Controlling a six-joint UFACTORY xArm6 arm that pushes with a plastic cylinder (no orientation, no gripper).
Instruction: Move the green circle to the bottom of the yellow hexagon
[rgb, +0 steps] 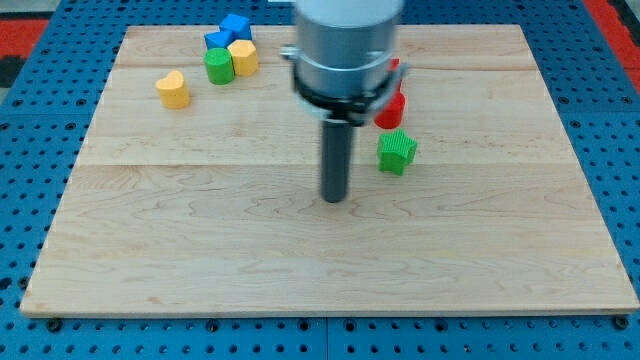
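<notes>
The green circle (219, 66) stands near the view's top left, touching the yellow hexagon (243, 57) on the hexagon's left and slightly lower side. My tip (334, 198) rests on the wooden board (200, 240) near its middle, well to the right of and below both blocks and apart from them. The arm's grey body hides part of the board's top middle.
Two blue blocks (228, 32) sit just above the green circle and hexagon. A yellow heart-like block (173, 89) lies to their left. A red block (390, 106), partly hidden by the arm, and a green star-like block (396, 152) lie right of my tip.
</notes>
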